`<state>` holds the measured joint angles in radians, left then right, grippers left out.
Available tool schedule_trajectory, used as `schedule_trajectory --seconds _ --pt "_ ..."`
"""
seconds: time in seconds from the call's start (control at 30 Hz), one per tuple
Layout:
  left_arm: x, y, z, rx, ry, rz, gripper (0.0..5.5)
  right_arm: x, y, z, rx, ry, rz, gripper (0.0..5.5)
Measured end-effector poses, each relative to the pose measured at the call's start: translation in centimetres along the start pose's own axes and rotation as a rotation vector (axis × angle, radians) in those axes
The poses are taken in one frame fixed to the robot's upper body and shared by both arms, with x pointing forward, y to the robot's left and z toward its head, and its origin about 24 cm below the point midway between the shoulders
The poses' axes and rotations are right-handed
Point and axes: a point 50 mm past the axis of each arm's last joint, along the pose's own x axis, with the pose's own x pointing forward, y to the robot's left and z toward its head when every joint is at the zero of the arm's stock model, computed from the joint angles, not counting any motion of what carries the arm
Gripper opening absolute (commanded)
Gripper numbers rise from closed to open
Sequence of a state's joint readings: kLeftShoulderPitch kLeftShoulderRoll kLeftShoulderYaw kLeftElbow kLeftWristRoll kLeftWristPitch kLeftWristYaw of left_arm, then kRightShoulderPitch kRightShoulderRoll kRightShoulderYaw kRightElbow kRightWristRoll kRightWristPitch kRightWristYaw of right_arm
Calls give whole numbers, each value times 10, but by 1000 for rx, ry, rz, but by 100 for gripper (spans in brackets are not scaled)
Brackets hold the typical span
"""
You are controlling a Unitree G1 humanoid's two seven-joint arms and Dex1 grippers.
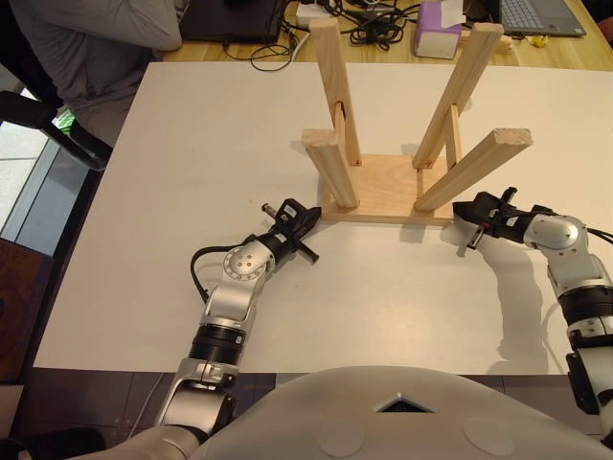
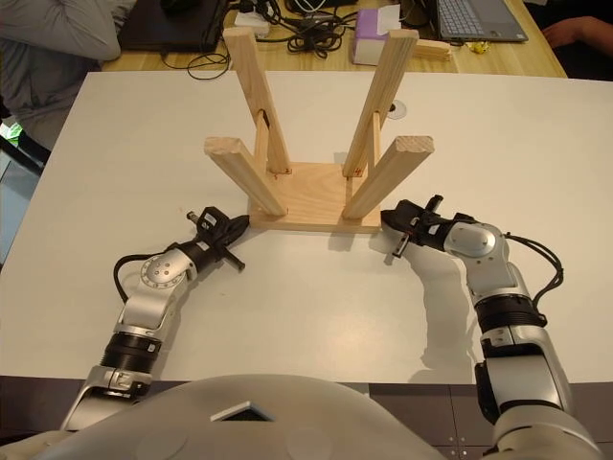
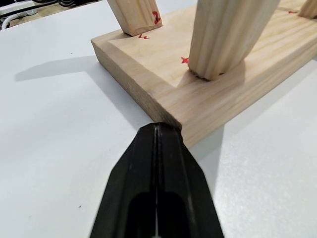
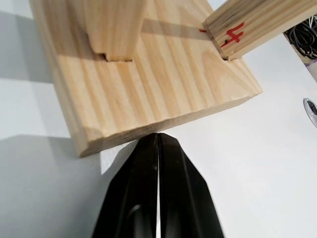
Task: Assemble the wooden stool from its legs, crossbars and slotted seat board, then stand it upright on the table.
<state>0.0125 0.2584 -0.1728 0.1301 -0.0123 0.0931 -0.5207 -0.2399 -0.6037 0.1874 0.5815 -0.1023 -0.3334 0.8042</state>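
Observation:
The wooden stool rests upside down on the white table, its seat board (image 1: 386,190) flat and its legs (image 1: 330,171) pointing up and outward. My left gripper (image 1: 314,213) is shut, its tip touching the board's near left corner (image 3: 168,121). My right gripper (image 1: 458,210) is shut too, with its tip against the board's near right edge (image 4: 124,136). Red marks show on the legs where they enter the slots (image 4: 233,34). Nothing sits between either pair of fingers.
The white table (image 1: 192,192) has free room to the left and in front of the stool. Beyond its far edge lie cables (image 1: 374,24), a purple box (image 1: 438,29) and a laptop (image 1: 536,14). A person's sleeve (image 1: 96,38) is at the far left corner.

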Motion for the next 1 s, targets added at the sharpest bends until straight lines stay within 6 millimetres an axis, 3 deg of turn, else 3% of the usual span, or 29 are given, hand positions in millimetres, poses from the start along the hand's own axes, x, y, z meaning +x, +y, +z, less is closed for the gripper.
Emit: schedule_trajectory --seconds 0.2,0.43,1.0 --pt "-2 5 -1 25 19 40 2 -7 4 -4 62 -15 -31 0" --pt "-4 10 -2 34 29 67 2 -41 6 -22 129 36 -37 0" --pt "-4 1 -2 7 26 -2 2 -29 16 -11 175 -18 35 0"
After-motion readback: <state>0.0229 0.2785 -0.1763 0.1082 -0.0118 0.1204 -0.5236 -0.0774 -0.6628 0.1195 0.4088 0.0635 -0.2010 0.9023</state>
